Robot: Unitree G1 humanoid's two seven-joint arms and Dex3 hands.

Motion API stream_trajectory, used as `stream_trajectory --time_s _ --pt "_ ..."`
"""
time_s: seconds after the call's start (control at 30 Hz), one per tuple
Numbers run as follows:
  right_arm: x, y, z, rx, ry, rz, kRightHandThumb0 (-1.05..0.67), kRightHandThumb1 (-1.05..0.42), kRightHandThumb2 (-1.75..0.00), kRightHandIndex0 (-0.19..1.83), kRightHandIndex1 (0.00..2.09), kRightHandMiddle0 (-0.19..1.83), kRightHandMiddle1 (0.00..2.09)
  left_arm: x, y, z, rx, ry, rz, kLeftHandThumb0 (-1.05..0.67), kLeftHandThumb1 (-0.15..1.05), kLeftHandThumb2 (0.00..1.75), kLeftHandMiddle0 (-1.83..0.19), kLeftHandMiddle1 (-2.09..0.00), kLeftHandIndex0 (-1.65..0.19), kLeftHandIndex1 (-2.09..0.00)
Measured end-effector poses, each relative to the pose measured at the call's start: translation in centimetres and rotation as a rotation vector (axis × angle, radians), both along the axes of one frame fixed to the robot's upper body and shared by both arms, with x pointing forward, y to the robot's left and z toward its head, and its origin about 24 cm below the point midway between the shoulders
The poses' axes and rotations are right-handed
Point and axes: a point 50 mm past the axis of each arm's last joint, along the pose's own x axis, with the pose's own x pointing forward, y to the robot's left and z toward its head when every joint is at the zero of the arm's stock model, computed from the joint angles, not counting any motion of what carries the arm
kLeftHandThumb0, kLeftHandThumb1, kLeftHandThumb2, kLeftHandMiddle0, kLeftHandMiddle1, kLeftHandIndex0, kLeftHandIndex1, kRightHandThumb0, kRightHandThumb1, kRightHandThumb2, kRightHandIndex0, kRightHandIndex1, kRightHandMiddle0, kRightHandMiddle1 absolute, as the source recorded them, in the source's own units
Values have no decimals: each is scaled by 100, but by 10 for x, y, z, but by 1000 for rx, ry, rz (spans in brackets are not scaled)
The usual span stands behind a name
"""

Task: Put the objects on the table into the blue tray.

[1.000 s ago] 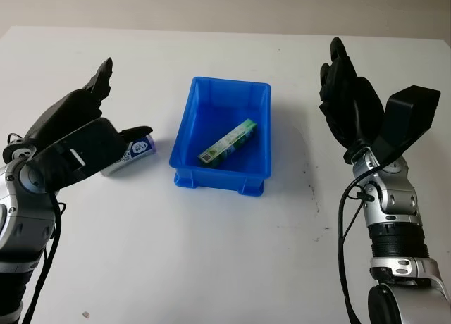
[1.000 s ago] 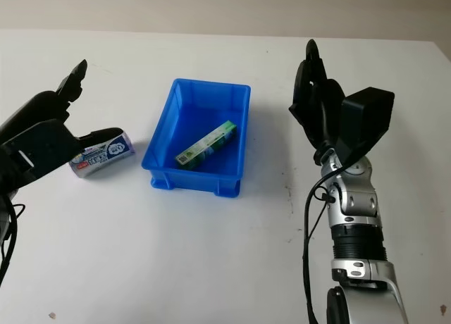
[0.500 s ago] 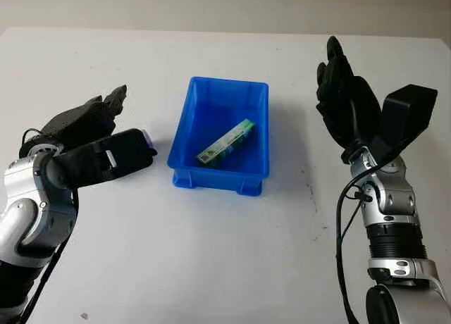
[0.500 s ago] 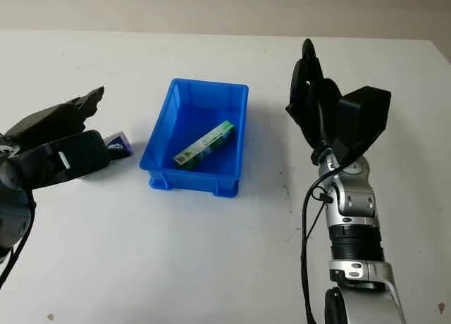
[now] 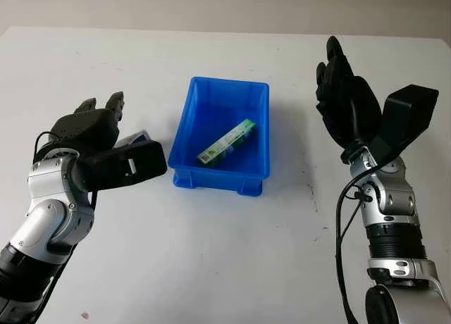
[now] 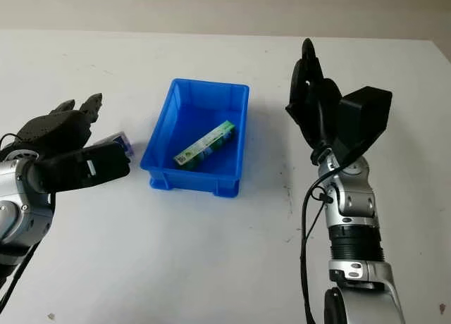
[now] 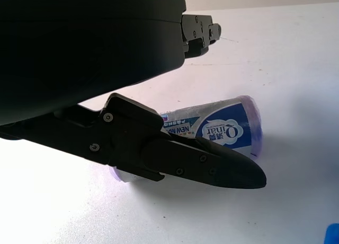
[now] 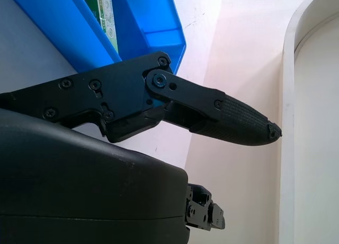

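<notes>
The tissue pack [image 7: 222,130] is seen lying on its side on the white desk [image 5: 211,253], just left of the blue tray [image 5: 184,130]. Its long side points toward the tray. The left robot hand [image 5: 106,144] is placed over it, spread wide, not yet closed on it. The right robot hand [image 5: 345,98] is held up, open, well apart from the pack.

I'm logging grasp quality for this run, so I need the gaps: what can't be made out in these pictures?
- Tissue pack: in the eye views the left hand covers most of it; contact cannot be told.
- In the left wrist view, a finger crosses the pack, hiding its near end.
- Green box in the blue tray: print too small to read.
- Right hand, open, right of the tray: its palm faces away.
</notes>
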Motion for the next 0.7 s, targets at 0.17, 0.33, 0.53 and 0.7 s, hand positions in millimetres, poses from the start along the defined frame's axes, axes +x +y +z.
stream_trajectory --time_s 0.17,0.33,0.53,0.7 --pt "0 1 0 4 0 4 -79 -105 -78 -19 0 -19 0 -2 -2 -6 -11 -28 -12 -86 98 6 -26 -191 -9 -10" --pt "0 1 0 7 0 5 -80 -105 -77 -19 0 -19 0 -4 -3 -13 -19 7 3 -75 97 5 -10 -209 -8 -106" --pt "0 0 0 18 -3 6 -80 -105 -76 -19 0 -19 0 -4 -7 -22 -8 21 1 -72 97 5 -2 -205 13 -144" --pt "0 -1 2 26 -10 16 -82 -105 -74 -19 0 -19 0 -1 -7 -28 20 27 53 -67 96 5 1 -197 -3 -78"
